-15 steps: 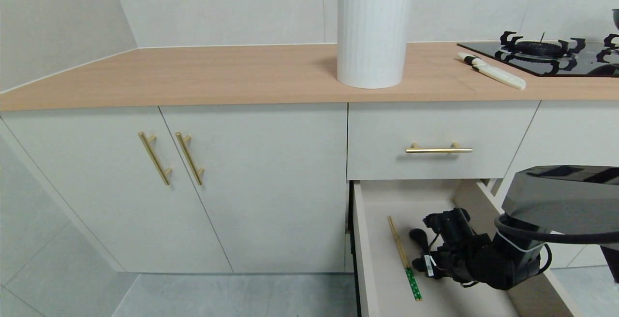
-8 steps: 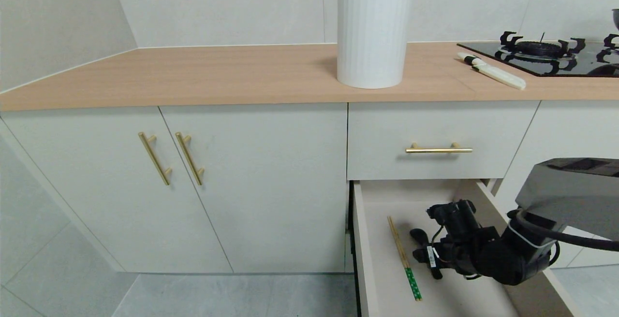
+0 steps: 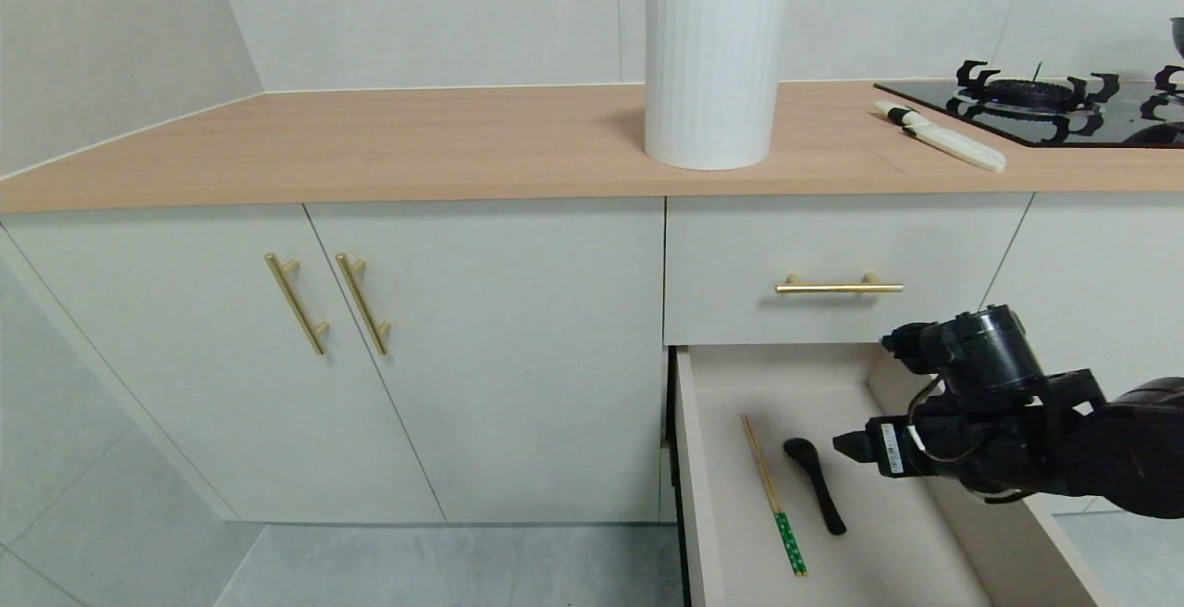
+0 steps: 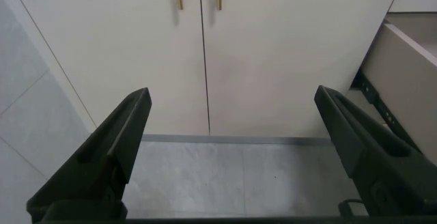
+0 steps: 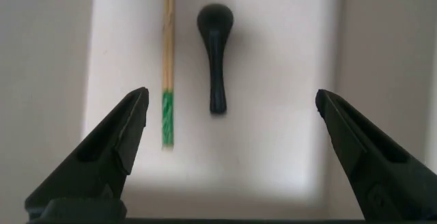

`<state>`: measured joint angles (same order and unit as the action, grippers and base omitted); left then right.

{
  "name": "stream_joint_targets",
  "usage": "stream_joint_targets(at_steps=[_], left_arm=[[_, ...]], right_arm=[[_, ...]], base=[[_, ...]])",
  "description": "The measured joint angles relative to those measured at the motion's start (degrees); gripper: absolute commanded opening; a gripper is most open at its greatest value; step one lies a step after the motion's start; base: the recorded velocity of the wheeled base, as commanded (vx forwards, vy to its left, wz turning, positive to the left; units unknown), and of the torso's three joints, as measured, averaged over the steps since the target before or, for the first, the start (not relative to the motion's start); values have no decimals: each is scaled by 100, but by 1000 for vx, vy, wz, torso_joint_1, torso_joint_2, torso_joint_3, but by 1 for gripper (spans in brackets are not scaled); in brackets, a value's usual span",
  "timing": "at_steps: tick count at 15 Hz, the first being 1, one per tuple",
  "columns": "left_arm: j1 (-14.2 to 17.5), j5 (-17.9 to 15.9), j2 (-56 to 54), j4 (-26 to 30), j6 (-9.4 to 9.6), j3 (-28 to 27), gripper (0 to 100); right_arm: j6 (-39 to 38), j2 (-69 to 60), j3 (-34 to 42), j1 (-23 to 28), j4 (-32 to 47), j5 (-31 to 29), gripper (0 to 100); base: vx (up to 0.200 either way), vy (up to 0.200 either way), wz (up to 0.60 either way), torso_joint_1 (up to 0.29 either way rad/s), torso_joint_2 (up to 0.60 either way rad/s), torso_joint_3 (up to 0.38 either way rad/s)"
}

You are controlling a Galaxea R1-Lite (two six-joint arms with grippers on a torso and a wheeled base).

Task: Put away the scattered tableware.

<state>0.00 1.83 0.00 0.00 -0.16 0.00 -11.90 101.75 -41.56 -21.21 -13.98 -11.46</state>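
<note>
Hovering over the open drawer (image 3: 694, 496), the right gripper (image 3: 856, 448) is holding its fingers spread wide with nothing in them. The black spoon (image 5: 215, 53) and the chopsticks (image 5: 168, 60) are lying side by side on the drawer floor beneath it, untouched, the spoon being the nearer. The left gripper (image 4: 232, 108) is gaping wide and empty too, facing the cupboard doors (image 4: 205, 46) and the floor (image 4: 225, 176)

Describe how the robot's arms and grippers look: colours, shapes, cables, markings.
The right arm is black, with a round black housing on the wrist, thin looped cables and a small white label near the right gripper. Both it and the left gripper have two dark, flat fingers that taper to wedge tips.
</note>
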Motion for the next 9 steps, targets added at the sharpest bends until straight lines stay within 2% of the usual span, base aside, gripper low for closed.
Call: stream_joint_targets(at_steps=[4, 6, 9], left_arm=[[0, 0, 0, 0, 0, 0, 100], [0, -2, 0, 2, 84, 0, 100], [0, 0, 0, 2, 11, 0, 100]], right_arm=[[-11, -920, 171, -251, 629, 44, 100], [9, -1319, 197, -458, 1087, 54, 100], [63, -1771, 197, -717, 1586, 60, 100]], base=[[0, 0, 0, 0, 0, 0], [0, 0, 0, 0, 0, 0], [0, 0, 0, 0, 0, 0]])
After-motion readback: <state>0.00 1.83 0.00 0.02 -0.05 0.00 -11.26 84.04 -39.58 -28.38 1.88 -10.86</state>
